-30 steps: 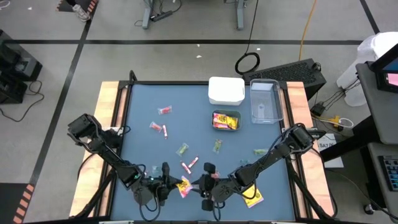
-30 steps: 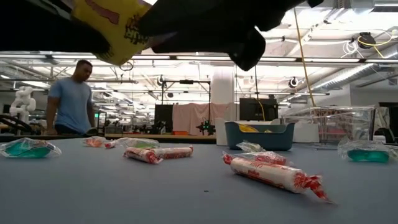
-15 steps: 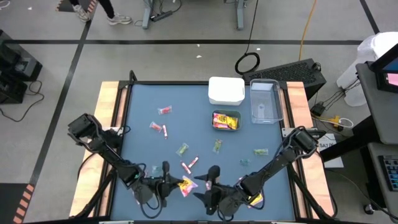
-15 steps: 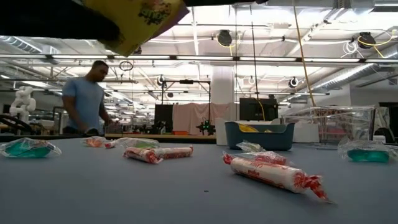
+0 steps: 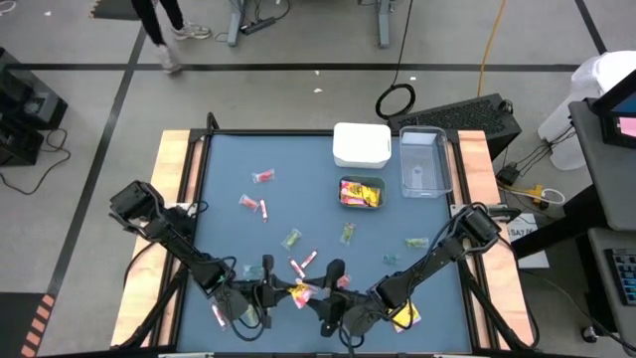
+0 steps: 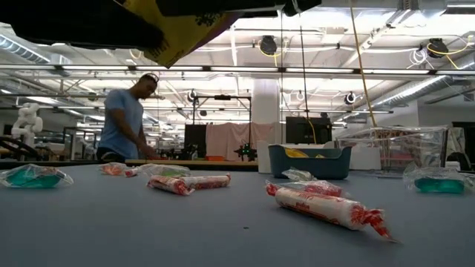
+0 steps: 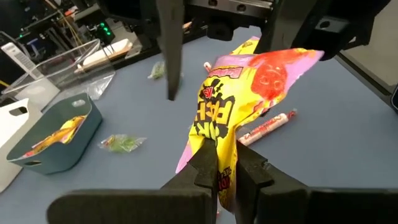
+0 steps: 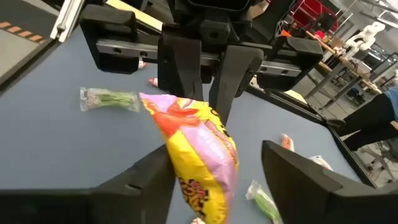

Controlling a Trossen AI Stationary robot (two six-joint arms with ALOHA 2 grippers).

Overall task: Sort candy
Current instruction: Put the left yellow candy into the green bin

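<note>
A yellow square candy packet (image 7: 242, 93) with red print and a pink back hangs in the air near the table's near edge (image 5: 298, 293); the low view shows it high above the table (image 6: 178, 30). My left gripper (image 7: 225, 158) is shut on it (image 5: 276, 294). My right gripper (image 8: 216, 152) faces it from the table's right (image 5: 326, 296), open, one finger on each side of the packet's free end (image 8: 199, 155); I cannot tell whether they touch. Pink-white sticks (image 5: 303, 261), green pieces (image 5: 291, 239) and red pieces (image 5: 262, 177) lie flat on the table. My left gripper pinches the yellow packet between its two fingers at one end (image 7: 217, 149). The fingers come about level from the table's left. The packet is lifted clear of the table and sticks out past the fingertips toward my right gripper.
A teal container (image 5: 361, 205) with yellow packets inside, a white container (image 5: 361, 144) and a clear container (image 5: 424, 162) stand at the far right. A second yellow packet (image 5: 402, 316) lies under the right arm. A person (image 6: 126, 119) walks beyond the table.
My right gripper drew back from the packet toward the near right, then came in again toward it. The packet in my left gripper shifted a little toward the table's right and tilted. The person in the room walked on.
</note>
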